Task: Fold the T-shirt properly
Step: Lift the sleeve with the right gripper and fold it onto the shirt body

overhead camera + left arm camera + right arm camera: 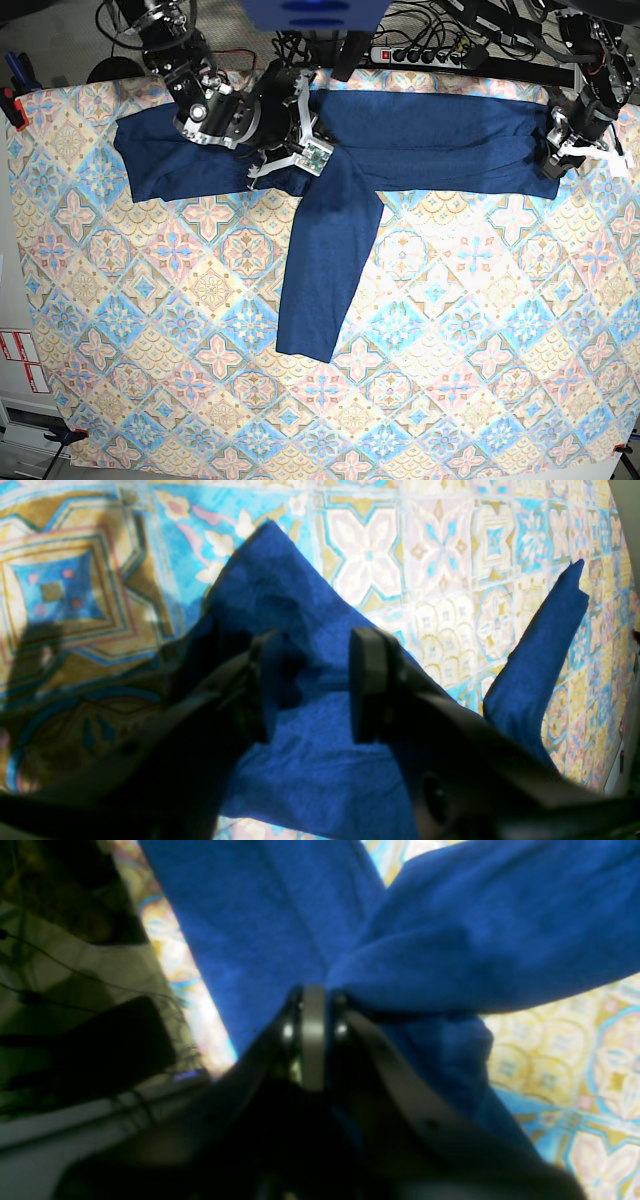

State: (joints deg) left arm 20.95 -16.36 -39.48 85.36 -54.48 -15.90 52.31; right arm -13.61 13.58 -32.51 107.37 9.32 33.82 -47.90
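Note:
The dark navy T-shirt (430, 140) lies in a band along the far side of the table, and one long sleeve (330, 270) runs down toward the middle. My right gripper (275, 168) is near the middle of the shirt. In the right wrist view this gripper (313, 995) is shut, with bunched shirt cloth (450, 940) pinched at its tips. My left gripper (555, 160) is at the shirt's right end. In the left wrist view its fingers (367, 685) stand apart, with the gripper (312, 690) over the blue cloth (320, 780).
A pastel patterned tablecloth (200, 350) covers the table. A power strip (420, 52) and cables lie beyond the far edge. Red-and-white labels sit at the left edge. The table's far edge and what lies beyond it show in the right wrist view.

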